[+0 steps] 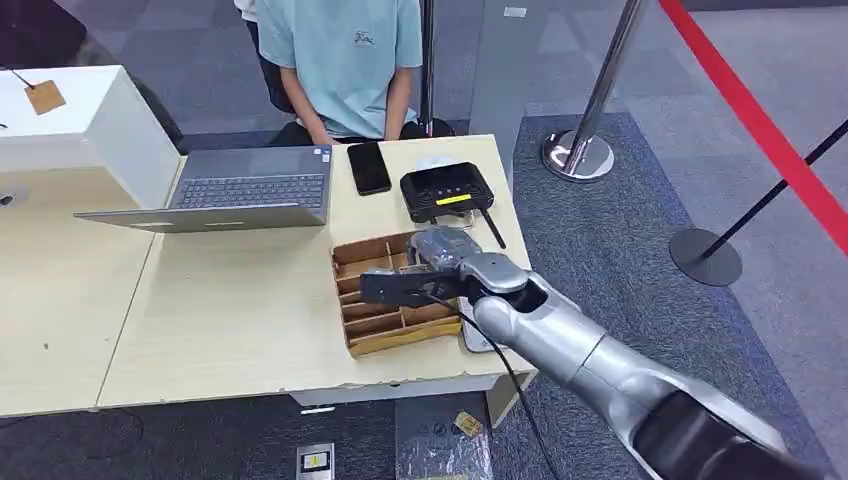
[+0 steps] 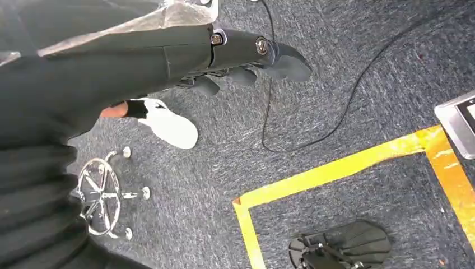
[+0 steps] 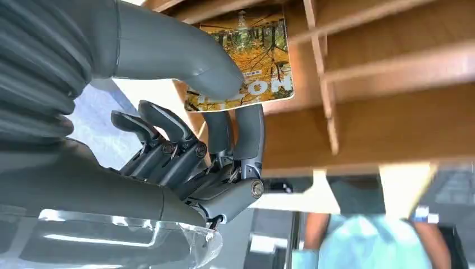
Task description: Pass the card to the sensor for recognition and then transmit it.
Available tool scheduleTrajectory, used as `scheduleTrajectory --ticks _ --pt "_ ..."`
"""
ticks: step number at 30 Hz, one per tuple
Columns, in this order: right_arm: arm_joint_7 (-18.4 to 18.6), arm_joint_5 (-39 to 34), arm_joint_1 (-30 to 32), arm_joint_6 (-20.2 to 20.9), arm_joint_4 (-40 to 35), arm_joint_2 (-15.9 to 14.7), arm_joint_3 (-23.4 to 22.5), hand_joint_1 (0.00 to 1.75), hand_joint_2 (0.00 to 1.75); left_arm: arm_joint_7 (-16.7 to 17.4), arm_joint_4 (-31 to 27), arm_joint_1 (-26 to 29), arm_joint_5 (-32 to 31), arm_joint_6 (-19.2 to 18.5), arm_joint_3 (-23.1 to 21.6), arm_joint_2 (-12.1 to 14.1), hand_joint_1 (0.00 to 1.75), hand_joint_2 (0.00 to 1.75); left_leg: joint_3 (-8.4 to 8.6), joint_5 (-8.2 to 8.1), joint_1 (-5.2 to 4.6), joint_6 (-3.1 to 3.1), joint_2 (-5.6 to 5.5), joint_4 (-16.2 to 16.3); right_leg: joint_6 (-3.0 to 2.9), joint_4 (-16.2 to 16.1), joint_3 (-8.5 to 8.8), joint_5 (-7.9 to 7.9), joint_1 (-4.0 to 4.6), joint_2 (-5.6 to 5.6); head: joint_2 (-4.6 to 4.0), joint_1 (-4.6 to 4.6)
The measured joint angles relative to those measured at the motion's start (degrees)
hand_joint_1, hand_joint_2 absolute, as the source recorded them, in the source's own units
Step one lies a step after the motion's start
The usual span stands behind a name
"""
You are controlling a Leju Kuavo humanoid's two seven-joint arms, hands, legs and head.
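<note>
While the right arm reaches across the desk in the head view, the right hand hovers over the wooden divider tray near the table's right end, with a black device bearing a yellow strip just beyond it, which may be the sensor, though I cannot be sure. A phone and an open laptop sit further back, and a person in a light blue shirt is seated behind the table.

Over to the left wrist view: the left hand hangs beside the body above grey carpet and yellow floor tape, fingers loosely curled, holding nothing.

Now the right wrist view, and this is the close one. The thumb presses on the edge of the card, an autumn-leaf print held up above the tray, with dark fingers reaching under that edge. It looks like a pinch on the card, only just at the rim.

The risk, I'd judge: such a shallow hold lets the card slip as it moves.
</note>
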Motion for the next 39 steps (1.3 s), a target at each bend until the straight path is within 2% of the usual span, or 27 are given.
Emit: scheduleTrajectory --ticks 5,10,12,23,27,31,33,39 --pt "0.0 0.4 -3.8 0.1 0.0 0.4 -0.4 1.75 1.75 0.0 0.0 0.0 -0.4 0.0 0.0 0.0 0.00 1.75 0.00 0.00 0.00 0.00 -0.01 0.0 -0.01 0.0 -0.01 0.01 0.00 0.00 0.00 0.00" --pt "0.0 0.5 -4.6 0.2 0.0 0.5 -0.5 1.75 1.75 0.0 0.0 -0.1 -0.5 0.0 0.0 0.0 0.00 1.75 0.01 0.01 0.00 0.00 0.00 0.0 -0.01 0.0 0.01 0.01 0.00 0.00 0.00 0.00" --pt "0.1 0.7 -8.8 0.4 0.0 1.2 -0.5 1.75 1.75 0.0 0.0 -0.5 -0.5 0.0 0.0 0.0 0.00 1.75 0.00 0.01 0.00 0.00 -0.01 0.0 -0.02 0.0 0.00 0.02 0.00 0.00 0.00 0.00" --pt "-0.9 2.6 -18.0 0.9 2.5 3.1 -0.2 1.75 1.75 0.3 0.0 -1.5 -1.4 -0.3 0.0 -0.3 0.00 1.75 -0.01 0.00 0.00 0.00 -0.01 0.0 -0.02 0.0 0.00 0.02 0.00 0.00 0.00 0.00" --pt "-2.5 6.4 -20.1 -2.9 6.1 3.9 0.2 1.75 1.75 0.9 0.0 -2.0 -1.9 -0.7 0.0 -0.4 0.00 1.75 -0.01 0.01 0.00 0.00 -0.04 0.0 -0.02 0.0 0.00 0.02 0.00 -0.01 0.00 0.02" --pt "-2.5 15.7 -20.8 -12.4 9.2 4.1 0.7 1.75 1.75 1.3 0.0 -2.2 -2.5 -0.9 0.0 -0.5 0.00 1.75 0.01 0.00 0.00 0.00 -0.03 0.0 -0.02 0.0 0.00 0.02 0.00 -0.01 0.00 0.00" --pt "-2.5 19.2 -20.7 -15.7 10.4 3.9 0.6 1.75 1.75 1.3 0.0 -2.2 -2.6 -0.9 0.0 -0.5 0.00 1.75 0.01 0.00 0.00 0.00 -0.02 0.0 -0.02 0.0 -0.02 0.02 0.00 0.00 0.00 0.00" --pt "-3.0 27.6 -20.1 -19.6 12.6 2.7 0.0 1.75 1.75 1.7 0.0 -2.2 -3.0 -0.9 0.0 -0.6 0.00 1.75 0.01 0.00 0.00 0.00 -0.02 0.0 -0.02 0.0 -0.02 0.02 0.00 0.00 0.00 0.00"
